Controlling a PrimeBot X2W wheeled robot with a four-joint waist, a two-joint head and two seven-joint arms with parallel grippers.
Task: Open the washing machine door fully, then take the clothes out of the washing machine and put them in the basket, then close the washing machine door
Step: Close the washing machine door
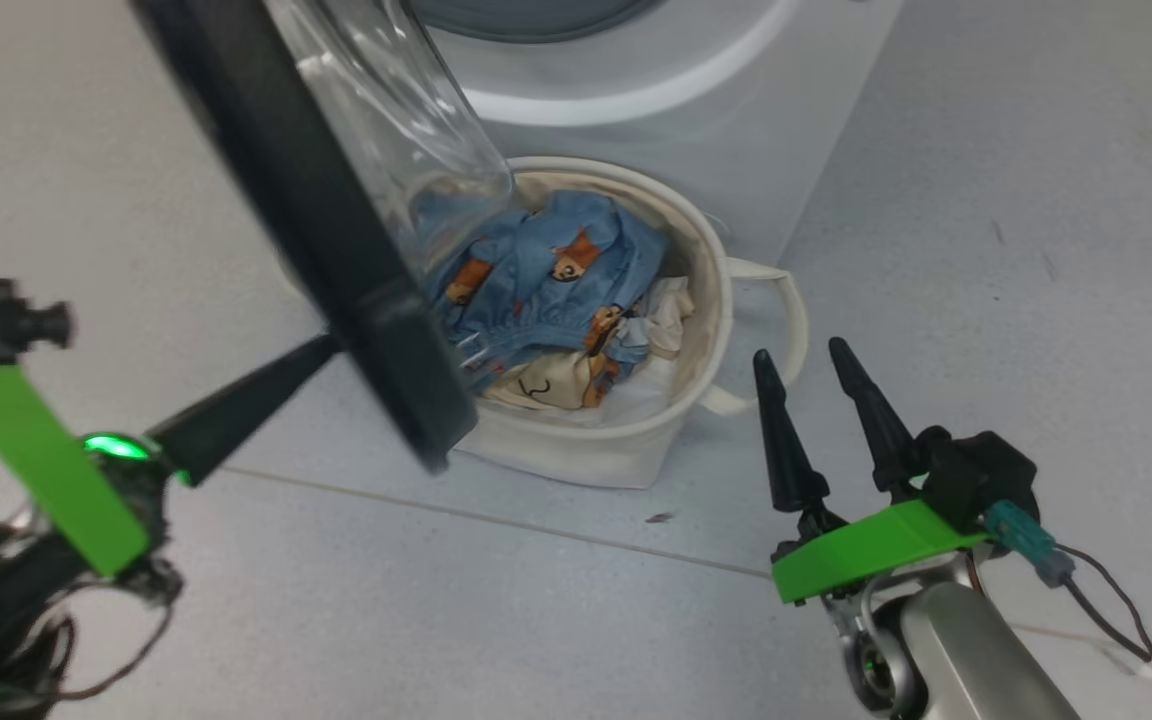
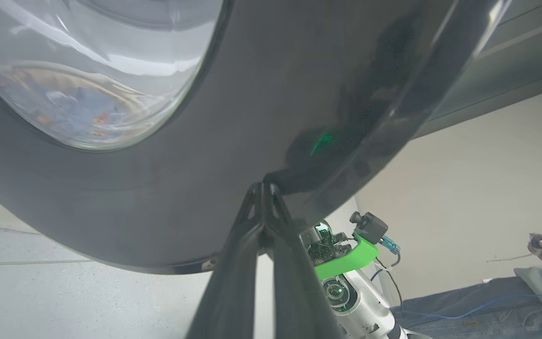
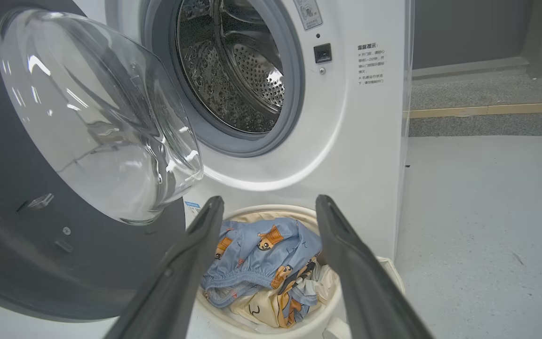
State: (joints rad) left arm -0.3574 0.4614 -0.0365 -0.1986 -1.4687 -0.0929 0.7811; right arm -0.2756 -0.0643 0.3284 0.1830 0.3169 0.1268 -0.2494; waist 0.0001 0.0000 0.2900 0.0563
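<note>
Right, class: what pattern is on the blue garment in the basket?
Small orange-brown cartoon bears on the clothes, best in the right wrist view.

Left pincer closed, right pincer spread apart.

The floor is pale grey tile, smooth and faintly scuffed, with a thin grout line running across it in the head view. A white front-loading washing machine stands directly on it. Just before the machine's foot sits a round cream canvas basket, touching or nearly touching the front panel, one looped handle hanging toward the open floor. A small dark speck lies near the basket's base, close to the grout line. In the right wrist view, a tan strip borders the floor's far edge beside the machine.
</note>
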